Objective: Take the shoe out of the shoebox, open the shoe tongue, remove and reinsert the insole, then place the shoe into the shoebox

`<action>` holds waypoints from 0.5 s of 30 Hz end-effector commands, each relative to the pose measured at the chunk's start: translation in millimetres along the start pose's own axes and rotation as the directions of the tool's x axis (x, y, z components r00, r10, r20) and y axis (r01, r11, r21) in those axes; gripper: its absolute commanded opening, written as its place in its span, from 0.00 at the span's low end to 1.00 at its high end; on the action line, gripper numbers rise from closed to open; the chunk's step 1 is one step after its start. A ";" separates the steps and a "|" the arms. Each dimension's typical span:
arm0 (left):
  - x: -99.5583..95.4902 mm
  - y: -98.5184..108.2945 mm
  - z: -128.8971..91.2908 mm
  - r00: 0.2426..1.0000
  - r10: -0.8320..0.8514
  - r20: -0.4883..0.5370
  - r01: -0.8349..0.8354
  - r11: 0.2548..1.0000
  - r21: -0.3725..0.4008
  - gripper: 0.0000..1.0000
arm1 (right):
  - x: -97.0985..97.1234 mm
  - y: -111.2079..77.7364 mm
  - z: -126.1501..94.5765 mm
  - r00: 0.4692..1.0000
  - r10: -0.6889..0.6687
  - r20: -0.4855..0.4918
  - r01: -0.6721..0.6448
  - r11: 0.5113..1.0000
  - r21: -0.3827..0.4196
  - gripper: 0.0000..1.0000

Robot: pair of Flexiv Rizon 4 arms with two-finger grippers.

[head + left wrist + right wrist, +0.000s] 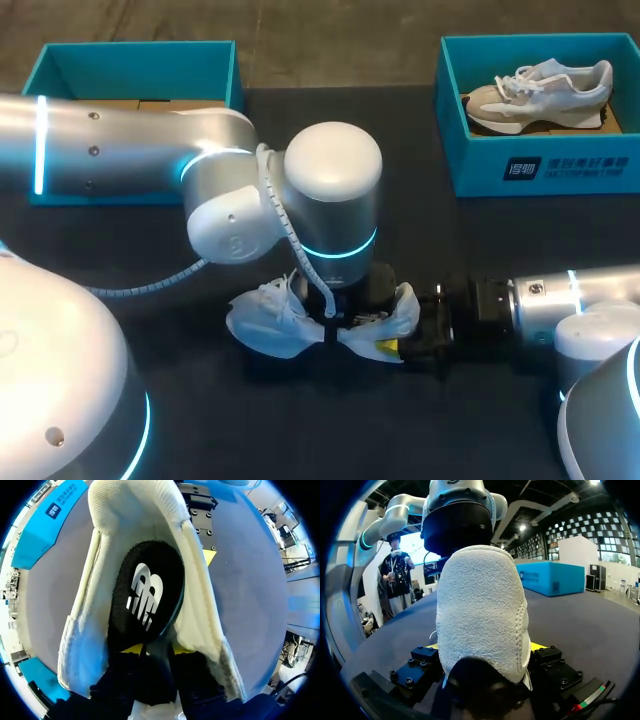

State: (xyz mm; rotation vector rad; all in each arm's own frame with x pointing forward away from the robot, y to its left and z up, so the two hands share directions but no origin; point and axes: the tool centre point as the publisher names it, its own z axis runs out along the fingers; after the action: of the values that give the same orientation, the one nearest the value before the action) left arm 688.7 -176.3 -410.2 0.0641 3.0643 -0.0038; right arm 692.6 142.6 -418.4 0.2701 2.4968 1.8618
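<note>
Black insole (145, 595) is pinched between left gripper (150, 656) fingers, white sneaker (482, 610) heel clamped in right gripper (485, 649), so it could be snagged and dropped

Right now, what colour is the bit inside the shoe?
The insole is black with a white mark; the left wrist view shows it best.

Mostly hidden
Middle of shoe (265, 320) covered by left arm (330, 190) at centre; 1 shoebox (140, 68) partly blocked, upper left.
</note>
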 end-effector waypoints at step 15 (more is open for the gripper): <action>-28.8 -4.0 5.4 1.000 0.011 0.012 -0.010 1.000 -0.029 0.33 | 7.8 1.0 2.2 1.000 0.001 -0.005 -0.001 1.000 0.004 0.00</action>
State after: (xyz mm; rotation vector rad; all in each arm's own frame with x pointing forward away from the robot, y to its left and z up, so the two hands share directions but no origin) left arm 705.8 -175.4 -406.5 0.0912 3.0678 0.0150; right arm 692.3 142.9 -417.7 0.2711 2.4971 1.8640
